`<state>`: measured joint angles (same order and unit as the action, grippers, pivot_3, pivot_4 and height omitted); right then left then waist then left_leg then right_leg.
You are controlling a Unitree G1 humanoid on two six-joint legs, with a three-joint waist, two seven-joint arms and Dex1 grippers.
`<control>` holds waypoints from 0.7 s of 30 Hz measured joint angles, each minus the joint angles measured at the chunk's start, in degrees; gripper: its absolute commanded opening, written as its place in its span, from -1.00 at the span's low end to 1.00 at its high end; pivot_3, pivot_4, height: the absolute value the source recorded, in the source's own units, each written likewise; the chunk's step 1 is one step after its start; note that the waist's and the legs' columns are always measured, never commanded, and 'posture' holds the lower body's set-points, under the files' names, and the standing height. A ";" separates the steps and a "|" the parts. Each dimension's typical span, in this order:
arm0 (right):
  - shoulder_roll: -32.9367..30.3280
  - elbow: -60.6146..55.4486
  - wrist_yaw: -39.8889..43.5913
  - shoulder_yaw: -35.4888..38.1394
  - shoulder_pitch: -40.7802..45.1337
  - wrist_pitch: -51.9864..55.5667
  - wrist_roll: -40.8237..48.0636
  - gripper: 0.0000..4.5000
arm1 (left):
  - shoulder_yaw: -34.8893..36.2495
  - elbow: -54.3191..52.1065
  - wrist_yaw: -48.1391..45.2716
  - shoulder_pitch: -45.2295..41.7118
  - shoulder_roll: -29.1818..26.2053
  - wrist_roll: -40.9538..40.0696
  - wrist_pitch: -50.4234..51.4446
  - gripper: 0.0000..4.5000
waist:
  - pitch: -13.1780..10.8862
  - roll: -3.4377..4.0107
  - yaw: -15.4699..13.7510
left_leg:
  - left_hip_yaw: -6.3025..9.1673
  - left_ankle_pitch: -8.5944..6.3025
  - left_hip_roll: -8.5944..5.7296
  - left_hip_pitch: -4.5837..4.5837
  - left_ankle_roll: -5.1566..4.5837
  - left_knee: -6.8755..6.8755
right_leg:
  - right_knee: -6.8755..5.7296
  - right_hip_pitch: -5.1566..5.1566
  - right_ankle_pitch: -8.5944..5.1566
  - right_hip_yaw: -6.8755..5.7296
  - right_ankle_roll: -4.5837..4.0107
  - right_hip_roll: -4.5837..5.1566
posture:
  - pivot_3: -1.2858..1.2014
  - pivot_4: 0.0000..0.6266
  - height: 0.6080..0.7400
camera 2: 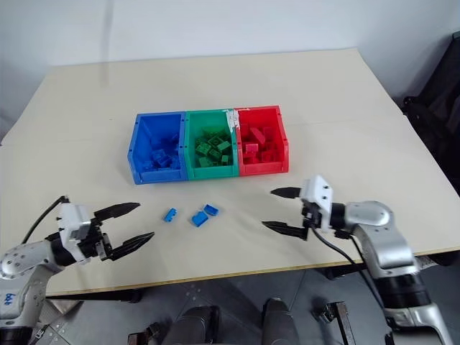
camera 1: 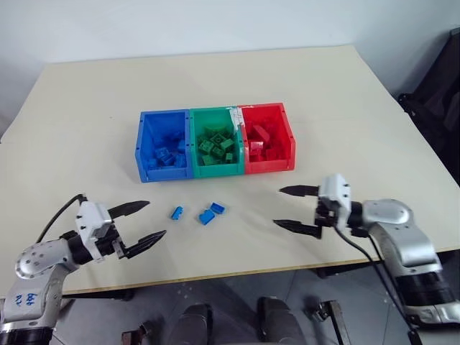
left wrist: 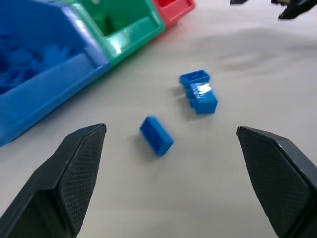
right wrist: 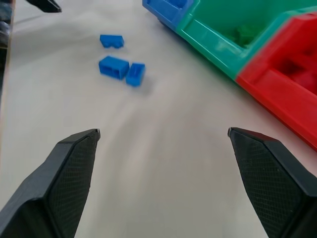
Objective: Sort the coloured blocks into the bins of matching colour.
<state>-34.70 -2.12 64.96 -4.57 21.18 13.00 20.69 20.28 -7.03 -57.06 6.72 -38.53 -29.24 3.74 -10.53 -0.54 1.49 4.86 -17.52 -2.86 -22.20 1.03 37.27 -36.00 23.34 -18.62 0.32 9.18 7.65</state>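
Observation:
Three blue blocks lie loose on the table in front of the bins: a lone one (camera 1: 177,212) and a touching pair (camera 1: 206,216), (camera 1: 217,208). Joined in a row, the blue bin (camera 1: 165,172), green bin (camera 1: 218,169) and red bin (camera 1: 269,165) each hold bricks of their own colour. My left gripper (camera 1: 157,218) hovers open and empty left of the lone block, pointing toward it (left wrist: 156,135). On the other side of the pair, my right gripper (camera 1: 277,207) is open and empty, facing them (right wrist: 114,67).
The beige table (camera 1: 86,115) has wide bare areas on both sides of the bins and behind them. Its front edge runs just under both grippers. A dark object (camera 1: 438,86) stands past the table's right edge.

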 measured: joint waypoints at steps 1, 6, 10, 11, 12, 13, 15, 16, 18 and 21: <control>0.87 0.05 -0.75 -1.26 0.98 0.81 -0.68 0.92 | 0.89 -0.36 0.24 0.68 0.01 -0.12 0.03 1.00 | 0.00 0.00 -0.02 | 0.00 0.00 -0.02 0.00 0.00 -0.02 | 0.00 0.01 0.00 0.00 0.00 0.02 | 0.03 -0.52 1.00; 8.73 1.76 -7.24 -9.87 7.06 5.29 -7.21 0.92 | 3.61 -5.41 1.54 6.70 0.83 -0.48 0.38 1.00 | 0.00 0.00 -0.05 | 0.03 0.00 -0.03 -0.02 0.00 -0.03 | 0.00 0.03 0.00 0.00 -0.01 0.03 | 0.03 -0.52 1.00; 12.97 5.12 -11.83 -13.36 8.81 6.08 -11.57 0.92 | 3.84 -8.57 2.76 9.23 1.84 -0.67 0.97 1.00 | 0.01 -0.01 -0.34 | 0.10 -0.01 -0.12 -0.05 -0.01 0.03 | -0.03 0.02 0.01 0.00 -0.01 0.05 | 0.03 -0.52 1.00; 13.77 5.85 -13.21 -13.69 9.41 6.21 -12.69 0.92 | 3.89 -9.18 3.20 9.69 2.02 -0.67 1.22 1.00 | 0.01 -0.01 -0.26 | 0.09 -0.01 -0.12 -0.05 0.00 0.03 | -0.03 0.02 0.01 0.00 -0.01 0.05 | 0.03 -0.52 1.00; 14.28 6.26 -14.14 -13.91 9.78 6.42 -13.43 0.92 | 3.89 -9.69 3.51 9.83 2.25 -0.67 1.38 1.00 | 0.01 -0.01 -0.20 | 0.09 -0.01 -0.11 -0.05 0.00 0.03 | -0.05 0.02 0.01 0.00 -0.01 0.04 | 0.03 -0.52 1.00; 14.96 6.59 -15.30 -14.27 10.17 6.96 -14.38 0.92 | 3.85 -10.42 3.91 9.87 2.53 -0.67 1.52 1.00 | 0.01 -0.02 -0.14 | 0.10 0.00 -0.09 -0.05 0.00 0.02 | -0.06 0.03 0.01 0.00 -0.01 0.01 | 0.03 -0.52 1.00; 15.96 6.65 -16.63 -15.24 10.29 7.30 -15.52 0.85 | 3.84 -11.15 4.50 9.84 2.57 -0.67 1.86 1.00 | 0.02 -0.02 0.02 | 0.09 0.00 -0.09 -0.05 0.01 -0.01 | -0.07 0.06 0.01 0.00 -0.01 0.00 | 0.03 -0.52 1.00; 16.14 6.63 -16.87 -15.36 10.29 7.30 -15.72 0.76 | 3.83 -11.39 4.59 9.82 2.57 -0.68 2.08 1.00 | 0.02 -0.02 0.07 | 0.08 0.00 -0.09 -0.05 0.01 -0.02 | -0.07 0.06 0.01 -0.01 -0.01 0.00 | 0.03 -0.52 1.00; 16.13 6.36 -16.95 -15.40 10.29 7.32 -16.22 0.54 | 3.83 -12.19 4.81 9.76 2.56 -0.76 2.63 1.00 | 0.02 -0.02 0.08 | 0.08 0.00 -0.10 -0.05 0.01 -0.02 | -0.07 0.06 0.01 0.00 -0.01 0.01 | 0.03 -0.52 1.00; 16.15 6.20 -16.94 -15.40 10.28 7.44 -16.23 0.06 | 3.83 -12.50 4.86 9.32 2.55 -1.22 3.19 1.00 | 0.02 -0.02 0.08 | 0.08 0.00 -0.10 -0.04 0.01 -0.01 | -0.07 0.06 0.01 0.00 -0.01 0.00 | 0.03 -0.52 1.00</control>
<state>-18.55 4.08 48.02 -19.97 31.45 20.44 4.46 24.12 -19.53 -52.20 16.03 -35.98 -30.46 6.93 -10.51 -0.57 1.57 4.94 -17.52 -2.96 -22.25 1.03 37.26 -36.08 23.40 -18.61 0.31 9.17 7.65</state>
